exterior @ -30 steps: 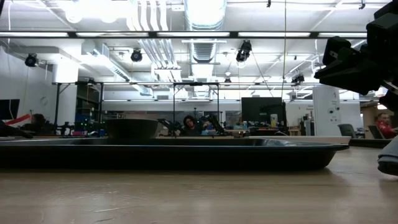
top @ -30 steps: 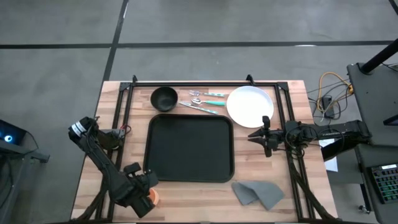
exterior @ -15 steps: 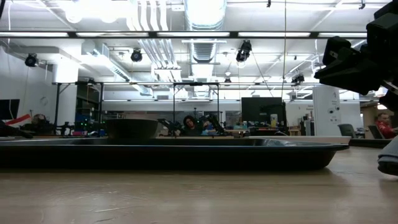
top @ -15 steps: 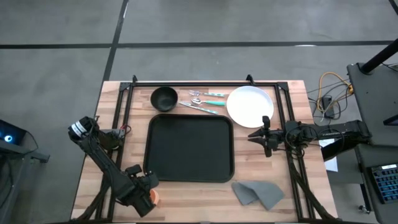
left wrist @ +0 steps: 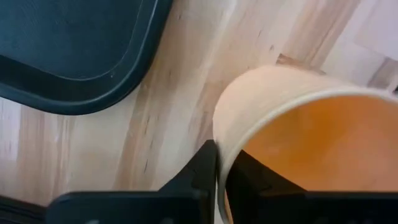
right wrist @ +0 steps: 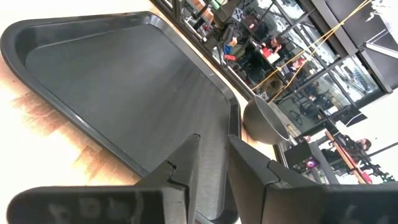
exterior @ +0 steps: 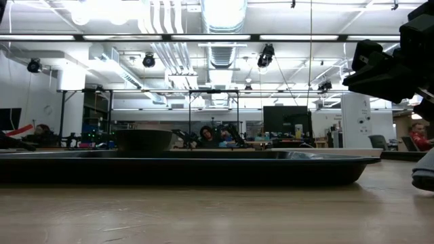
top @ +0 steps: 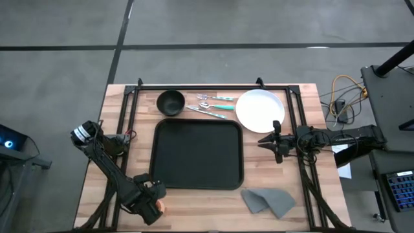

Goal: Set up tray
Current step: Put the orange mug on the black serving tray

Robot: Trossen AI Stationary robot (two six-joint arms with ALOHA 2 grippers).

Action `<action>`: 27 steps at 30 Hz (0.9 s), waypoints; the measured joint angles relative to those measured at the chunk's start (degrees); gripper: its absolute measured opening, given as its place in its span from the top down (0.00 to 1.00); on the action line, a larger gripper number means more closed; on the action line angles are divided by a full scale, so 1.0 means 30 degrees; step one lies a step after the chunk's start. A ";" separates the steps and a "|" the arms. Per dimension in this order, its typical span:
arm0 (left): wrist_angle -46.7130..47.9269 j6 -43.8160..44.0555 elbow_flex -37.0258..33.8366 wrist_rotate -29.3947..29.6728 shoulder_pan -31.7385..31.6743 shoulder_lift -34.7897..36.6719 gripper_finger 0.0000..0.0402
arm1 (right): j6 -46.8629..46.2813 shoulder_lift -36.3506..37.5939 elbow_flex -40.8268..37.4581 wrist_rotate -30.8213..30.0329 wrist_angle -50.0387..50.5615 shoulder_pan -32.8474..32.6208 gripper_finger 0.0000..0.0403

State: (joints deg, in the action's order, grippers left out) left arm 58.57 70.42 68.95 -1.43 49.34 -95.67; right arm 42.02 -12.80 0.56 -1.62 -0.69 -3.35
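Nothing sits on your tray (top: 197, 154) yet; it lies mid-table, empty. Plate (top: 260, 110), napkin (top: 268, 201), bowl (top: 171, 102) and cutlery (top: 213, 106) wait around it. Your left gripper (top: 154, 206) pinches an orange cup's (left wrist: 305, 149) rim; the right gripper (top: 274, 140) hovers nearly closed, empty.

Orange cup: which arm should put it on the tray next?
Left, probably. Its end effector is already closed on the cup's rim, right beside the tray. The right end effector waits across the tray, near the plate.

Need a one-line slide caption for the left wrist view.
Left gripper grips the orange cup's rim beside the tray corner.
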 joint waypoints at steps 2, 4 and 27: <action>0.0015 -0.0021 0.0002 0.0066 -0.0023 0.0145 0.99 | 0.0000 -0.0002 0.0000 0.0002 0.0000 0.0003 0.83; 0.0035 -0.0053 0.0044 0.0091 -0.0096 0.0316 1.00 | 0.0000 0.0000 0.0000 0.0003 0.0000 -0.0003 0.83; 0.0285 -0.4658 -0.2098 0.2057 -0.6194 0.7217 1.00 | 0.0000 -0.0007 0.0003 -0.0002 0.0000 -0.0001 0.83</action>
State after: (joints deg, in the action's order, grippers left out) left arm 59.42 56.45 62.65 4.75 30.76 -74.02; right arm 42.02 -12.82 0.57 -1.62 -0.69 -3.35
